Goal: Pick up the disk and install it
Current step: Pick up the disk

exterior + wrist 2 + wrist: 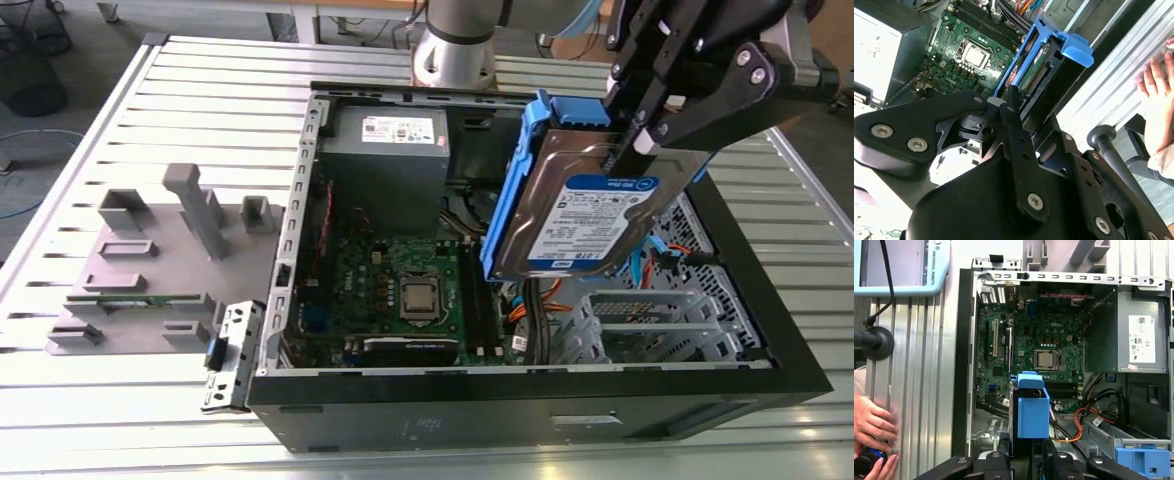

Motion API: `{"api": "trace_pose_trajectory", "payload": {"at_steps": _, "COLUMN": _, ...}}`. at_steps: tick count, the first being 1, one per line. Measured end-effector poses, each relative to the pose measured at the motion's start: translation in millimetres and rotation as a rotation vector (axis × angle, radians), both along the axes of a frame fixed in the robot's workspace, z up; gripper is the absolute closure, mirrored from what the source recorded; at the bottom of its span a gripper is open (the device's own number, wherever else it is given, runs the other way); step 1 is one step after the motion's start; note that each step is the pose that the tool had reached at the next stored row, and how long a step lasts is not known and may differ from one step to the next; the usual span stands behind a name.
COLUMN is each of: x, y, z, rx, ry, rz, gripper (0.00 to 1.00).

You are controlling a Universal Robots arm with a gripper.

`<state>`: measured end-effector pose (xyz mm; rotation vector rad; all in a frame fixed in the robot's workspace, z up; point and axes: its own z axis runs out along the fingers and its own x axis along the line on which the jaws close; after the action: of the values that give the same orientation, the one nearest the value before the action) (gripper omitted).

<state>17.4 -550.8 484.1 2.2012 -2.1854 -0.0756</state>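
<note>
The black claw point(1031, 112) clamps the disk point(1036, 72), whose blue side rails point toward one o'clock. At eleven o'clock from the claw lies the green motherboard point(961, 30) with its silver processor socket point(974, 52), and at ten a grey metal box point(879, 45). At three o'clock a person's hand point(1159, 80) touches the edge of the slatted worktop point(1114, 85).

silver disk point(587, 215) in blue rails, label showing, tilted, held aloft
</note>
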Motion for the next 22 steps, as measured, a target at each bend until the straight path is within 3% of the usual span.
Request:
{"api": "trace_pose_trajectory", "payload": {"at_steps": 9, "x": 0.3, "y": -1.2, "z": -1.7, "rx": 0.0008, "ry": 0.0001, "rz": 0.000, "gripper": 0.65}}
{"api": "trace_pose_trajectory", "payload": {"at_steps": 22, "x": 1.4, "y": -10.8, "z": -6.0, "rx": 0.0011, "ry": 0.0001, "rz": 0.000, "gripper": 0.65}}
